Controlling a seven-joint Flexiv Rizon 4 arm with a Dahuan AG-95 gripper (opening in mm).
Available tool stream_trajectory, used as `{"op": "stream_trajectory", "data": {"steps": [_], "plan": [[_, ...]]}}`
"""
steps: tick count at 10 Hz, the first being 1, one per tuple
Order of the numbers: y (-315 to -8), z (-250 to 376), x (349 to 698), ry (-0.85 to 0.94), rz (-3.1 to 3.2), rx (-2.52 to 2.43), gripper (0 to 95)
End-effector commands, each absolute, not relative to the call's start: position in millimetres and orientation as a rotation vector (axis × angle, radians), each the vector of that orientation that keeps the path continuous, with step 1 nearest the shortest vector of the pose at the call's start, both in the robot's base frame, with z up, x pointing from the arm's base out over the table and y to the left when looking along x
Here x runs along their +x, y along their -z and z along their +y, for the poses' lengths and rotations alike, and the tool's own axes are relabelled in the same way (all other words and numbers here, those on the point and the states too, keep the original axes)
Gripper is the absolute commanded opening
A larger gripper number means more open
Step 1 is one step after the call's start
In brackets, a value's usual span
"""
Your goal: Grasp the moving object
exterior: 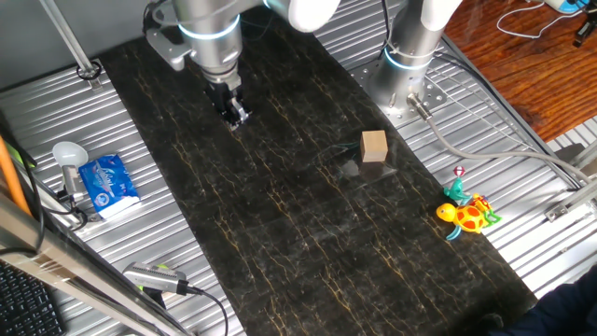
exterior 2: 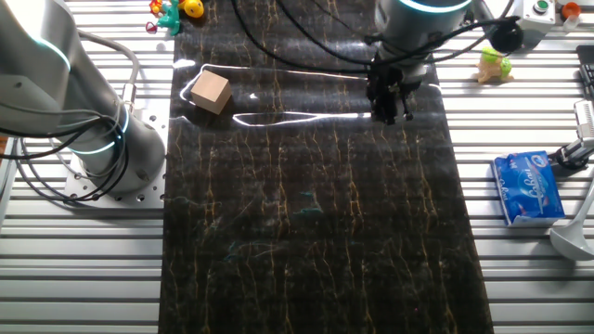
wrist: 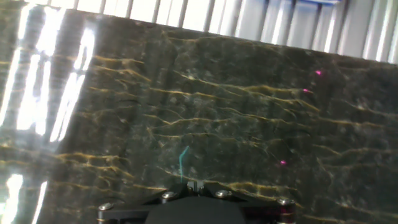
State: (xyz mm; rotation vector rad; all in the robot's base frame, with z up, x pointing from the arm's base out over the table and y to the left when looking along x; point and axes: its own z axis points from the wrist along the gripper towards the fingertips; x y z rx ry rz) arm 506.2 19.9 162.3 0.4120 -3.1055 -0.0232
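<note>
Black marbled mat (exterior: 280, 215) carries one wooden cube (exterior: 374, 146); beside it lies one turtle toy (exterior: 468, 216). My single gripper (exterior: 233, 114) hovers, fingers seemingly together—I cannot tell. One tiny pink-topped toy (exterior: 458, 173) touches the turtle.

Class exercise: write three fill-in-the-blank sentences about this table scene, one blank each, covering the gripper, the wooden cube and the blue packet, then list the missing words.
1. The gripper hangs over the dark ____ and holds nothing.
2. The tan wooden ____ sits on that dark surface, apart from the gripper.
3. The blue packet lies off the mat on the ridged ____ table.

Missing words: mat; cube; metal
</note>
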Motion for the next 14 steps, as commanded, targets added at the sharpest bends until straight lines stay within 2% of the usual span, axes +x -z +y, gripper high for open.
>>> {"op": "stream_trajectory", "data": {"steps": [1,4,6,14], "plan": [[-161,25,506,0.023,-3.094,0.478,0.0],[-149,28,508,0.024,-3.080,0.527,0.0],[-112,33,510,0.072,-3.073,0.551,0.0],[-60,51,498,0.067,-3.063,0.420,0.0]]}}
